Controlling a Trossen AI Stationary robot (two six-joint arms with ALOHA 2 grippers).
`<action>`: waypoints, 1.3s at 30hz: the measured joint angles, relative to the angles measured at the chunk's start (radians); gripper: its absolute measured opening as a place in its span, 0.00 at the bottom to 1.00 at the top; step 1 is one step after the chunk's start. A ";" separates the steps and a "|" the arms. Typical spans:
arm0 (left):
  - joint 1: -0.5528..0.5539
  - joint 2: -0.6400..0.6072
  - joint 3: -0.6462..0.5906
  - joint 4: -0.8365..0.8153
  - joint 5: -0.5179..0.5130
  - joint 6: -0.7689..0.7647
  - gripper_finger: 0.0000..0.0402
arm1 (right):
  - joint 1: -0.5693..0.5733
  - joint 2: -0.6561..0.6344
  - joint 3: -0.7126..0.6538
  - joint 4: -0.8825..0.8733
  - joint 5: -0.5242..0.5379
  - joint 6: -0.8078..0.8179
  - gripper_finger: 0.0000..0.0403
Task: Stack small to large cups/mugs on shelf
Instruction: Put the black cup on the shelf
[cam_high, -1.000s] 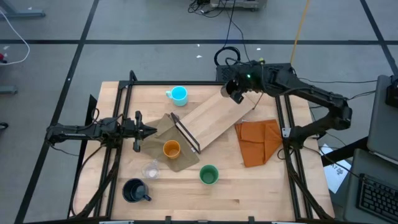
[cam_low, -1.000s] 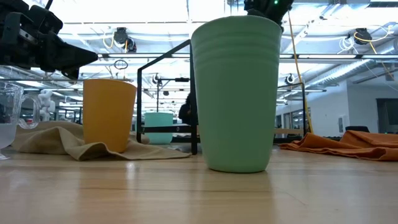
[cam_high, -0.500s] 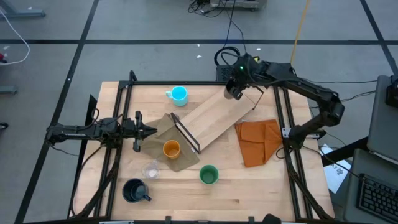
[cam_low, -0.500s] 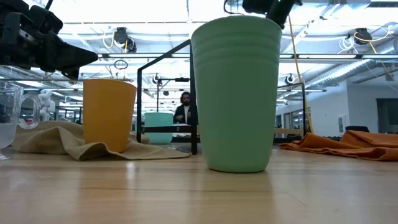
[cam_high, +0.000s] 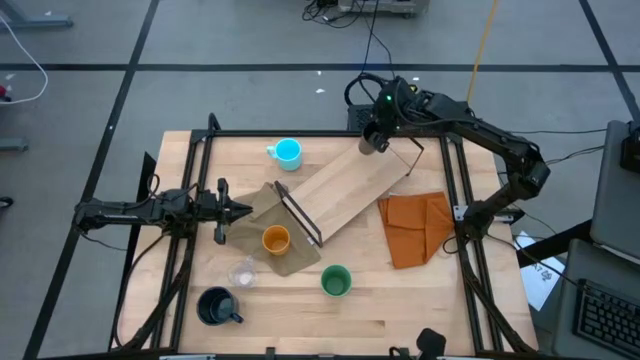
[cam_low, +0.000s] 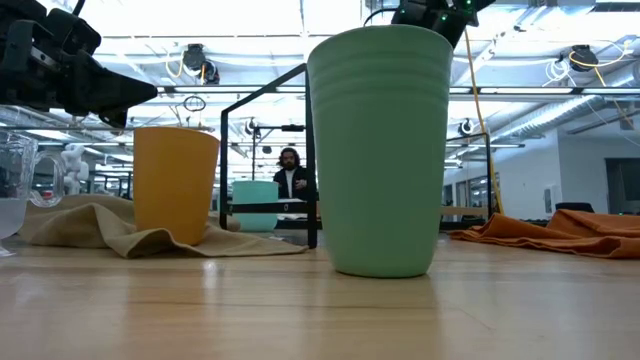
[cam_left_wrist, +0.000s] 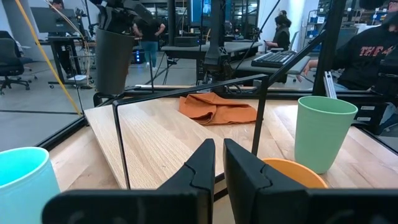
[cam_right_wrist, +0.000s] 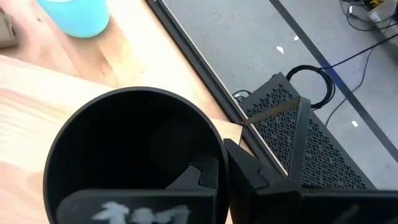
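Observation:
My right gripper (cam_high: 376, 138) is shut on the black tumbler (cam_left_wrist: 115, 56) and holds it above the far end of the pale plywood shelf (cam_high: 345, 190). The shelf's black frame end (cam_high: 300, 218) lies on the olive cloth. The cyan mug (cam_high: 287, 152) stands at the far side. The orange cup (cam_high: 275, 240) stands on the olive cloth. Toward the near edge are the green cup (cam_high: 336, 281), the clear cup (cam_high: 241, 272) and the dark mug (cam_high: 216, 306). My left gripper (cam_left_wrist: 219, 163) waits level at the table's left, shut, holding nothing. My right gripper pinches the tumbler's wall at its rim (cam_right_wrist: 214, 155), with one finger (cam_right_wrist: 193, 177) inside the tumbler and the other (cam_right_wrist: 249, 168) outside. The fingers slant down from above. The tumbler hangs nearly upright with its mouth up, clear of the shelf.
A folded orange cloth (cam_high: 415, 228) lies right of the shelf. The olive cloth (cam_high: 285, 258) lies under the shelf's frame end. Black rails (cam_high: 455, 180) run along the table's sides. A person (cam_low: 290, 175) is in the room behind the table.
My right arm has swung toward the table's far edge and a little left, sinking slightly. It still carries the tumbler over the shelf's far end. A person has come into sight in the room beyond.

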 joint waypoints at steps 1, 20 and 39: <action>0.000 0.000 0.000 0.000 0.000 0.000 0.09 | -0.003 0.002 0.000 0.000 -0.001 -0.001 0.00; 0.000 0.000 0.000 -0.001 0.000 0.000 0.09 | -0.018 0.121 0.000 0.012 -0.022 -0.047 0.00; 0.000 0.000 0.000 -0.003 0.000 0.000 0.09 | -0.054 0.123 0.000 0.032 -0.023 -0.060 0.00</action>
